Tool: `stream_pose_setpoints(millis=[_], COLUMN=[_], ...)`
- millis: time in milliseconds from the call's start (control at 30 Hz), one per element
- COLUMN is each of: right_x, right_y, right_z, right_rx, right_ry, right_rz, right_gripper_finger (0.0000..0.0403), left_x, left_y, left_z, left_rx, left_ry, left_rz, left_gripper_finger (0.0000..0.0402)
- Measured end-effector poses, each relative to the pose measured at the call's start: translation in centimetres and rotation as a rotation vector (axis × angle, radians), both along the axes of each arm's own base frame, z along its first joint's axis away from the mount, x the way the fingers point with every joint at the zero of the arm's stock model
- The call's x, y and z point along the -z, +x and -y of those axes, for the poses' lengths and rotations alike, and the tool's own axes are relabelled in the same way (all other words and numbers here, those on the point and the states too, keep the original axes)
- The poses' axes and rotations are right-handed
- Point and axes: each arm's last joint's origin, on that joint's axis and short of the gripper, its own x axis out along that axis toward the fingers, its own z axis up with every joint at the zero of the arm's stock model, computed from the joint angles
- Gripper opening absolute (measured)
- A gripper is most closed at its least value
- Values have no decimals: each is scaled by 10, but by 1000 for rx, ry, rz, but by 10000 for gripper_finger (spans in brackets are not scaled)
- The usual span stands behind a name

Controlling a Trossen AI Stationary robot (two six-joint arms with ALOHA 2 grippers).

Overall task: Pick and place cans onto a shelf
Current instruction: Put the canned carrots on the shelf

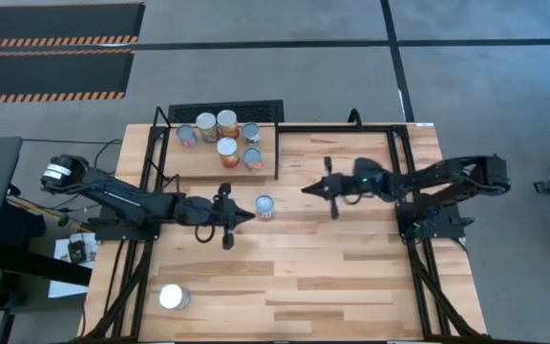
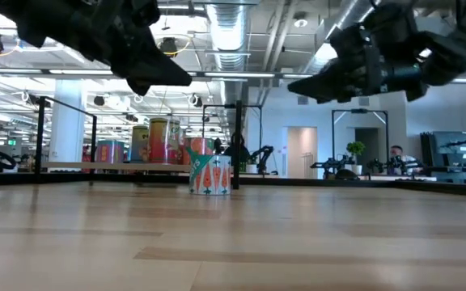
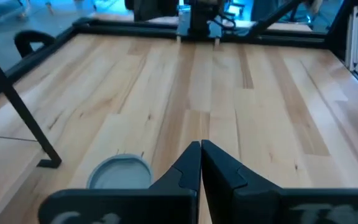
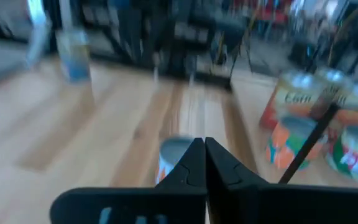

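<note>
Tabletop [image 1: 351,277]: large, light wood. Shelf [image 1: 199,162]: small wood board in a black rod frame, at 11 o'clock on the tabletop. Left gripper [image 1: 244,216]: raised just left of centre, fingers together, holding nothing. Right gripper [image 1: 307,190]: raised just right of centre, fingers together, holding nothing. Shelved cans [image 1: 220,136]: six, upright, spread across most of the shelf. Centre can [image 1: 265,206]: upright on the table between both grippers, touching neither. Lone can [image 1: 173,297]: upright, at 7 o'clock, well apart.
</note>
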Motion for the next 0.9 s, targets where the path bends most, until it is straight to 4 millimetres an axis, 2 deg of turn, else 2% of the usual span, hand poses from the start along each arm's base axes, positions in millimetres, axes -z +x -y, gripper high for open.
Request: stream_pose_setpoints(millis=[100, 333, 600, 733, 900], right_x=[5, 7, 8, 8, 8], right_y=[-14, -18, -18, -18, -18], right_z=[5, 5, 4, 4, 4], right_rx=[14, 34, 29, 31, 31], right_ry=[62, 74, 74, 78, 78], right_rz=[13, 3, 1, -1, 1], right_gripper_finger=[15, 12, 15, 14, 11], left_x=[-3, -3, 15, 23, 33], left_y=[7, 24, 60, 76, 86], left_z=[-5, -9, -7, -11, -18], left_rx=[-24, -24, -10, -23, -27], left_ry=[-27, 37, 172, 220, 232], left_rz=[-37, -181, -368, -444, -517], left_gripper_finger=[0, 41, 104, 115, 116])
